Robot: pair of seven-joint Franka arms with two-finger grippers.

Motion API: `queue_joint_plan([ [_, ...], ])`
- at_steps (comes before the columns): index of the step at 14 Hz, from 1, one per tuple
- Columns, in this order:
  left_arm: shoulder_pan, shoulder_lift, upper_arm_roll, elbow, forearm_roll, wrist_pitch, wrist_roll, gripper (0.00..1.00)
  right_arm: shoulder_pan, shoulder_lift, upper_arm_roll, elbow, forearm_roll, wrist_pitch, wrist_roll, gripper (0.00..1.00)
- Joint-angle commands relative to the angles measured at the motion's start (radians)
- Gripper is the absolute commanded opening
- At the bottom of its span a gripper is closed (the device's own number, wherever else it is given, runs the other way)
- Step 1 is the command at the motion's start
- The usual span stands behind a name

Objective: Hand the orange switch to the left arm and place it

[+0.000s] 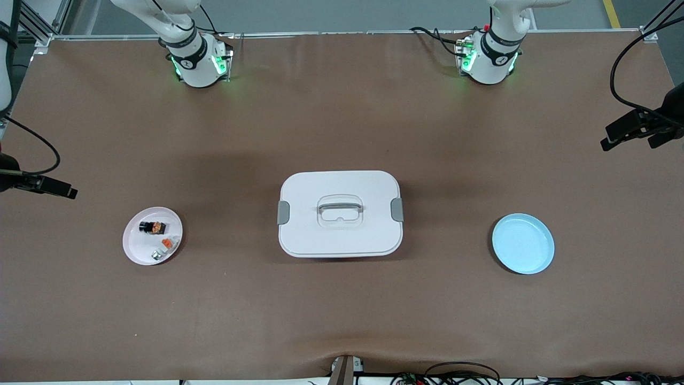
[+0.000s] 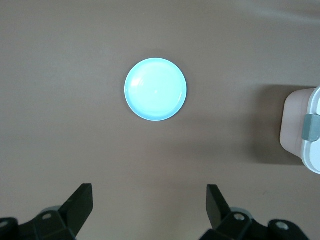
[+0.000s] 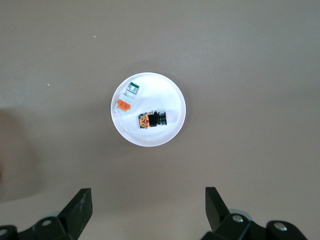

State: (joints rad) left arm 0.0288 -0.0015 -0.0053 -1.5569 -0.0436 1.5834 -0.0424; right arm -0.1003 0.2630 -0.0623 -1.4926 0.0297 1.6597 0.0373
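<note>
The right gripper (image 3: 145,202) hangs high over the table with its two black fingers (image 3: 80,207) spread wide and nothing between them. Directly below it sits a small white plate (image 3: 172,95), and on that plate lies the orange switch (image 3: 152,119), on its side, its black cylindrical end pointing away from its orange-brown body. Just beside the switch on the same plate lies a small white-grey piece with an orange tab (image 3: 126,97); the two are close but apart. No writing can be read on either part.

The left gripper (image 2: 150,202) likewise hangs high, fingers (image 2: 82,205) parted wide and empty, over a pale blue plate (image 2: 155,89) that holds nothing. At the edge of the left wrist view a corner of the box (image 2: 312,145) shows, with one grey latch.

In the front view the white plate (image 1: 136,248) stands toward the right arm's end of the table, with the orange switch (image 1: 152,227) on the part of it farther from the front camera and the white-grey piece (image 1: 163,248) nearer. The box (image 1: 340,213) sits at the middle of the brown table (image 1: 342,321), lid on, grey latches at both ends, a recessed handle on top; no label is legible on it. The blue plate (image 1: 522,243) stands toward the left arm's end, well apart from the box. The left arm waits while the right one moves, only their green-lit bases showing along the table's edge.
</note>
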Motion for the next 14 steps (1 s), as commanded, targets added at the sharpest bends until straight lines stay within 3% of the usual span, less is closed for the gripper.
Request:
queue_joint_plan([
  [1, 0.002, 0.005, -0.001, 0.020, 0.014, -0.020, 0.006, 1.00, 0.001, 0.018, 0.006, -0.070, -0.007, 0.092, 0.020, 1.00],
  [6, 0.003, 0.006, -0.001, 0.020, 0.014, -0.020, 0.006, 1.00, 0.025, 0.038, 0.006, -0.256, -0.007, 0.313, 0.023, 1.00],
  [14, 0.003, 0.006, 0.001, 0.020, 0.014, -0.019, 0.006, 1.00, 0.037, 0.121, 0.006, -0.334, -0.011, 0.469, 0.006, 1.00],
])
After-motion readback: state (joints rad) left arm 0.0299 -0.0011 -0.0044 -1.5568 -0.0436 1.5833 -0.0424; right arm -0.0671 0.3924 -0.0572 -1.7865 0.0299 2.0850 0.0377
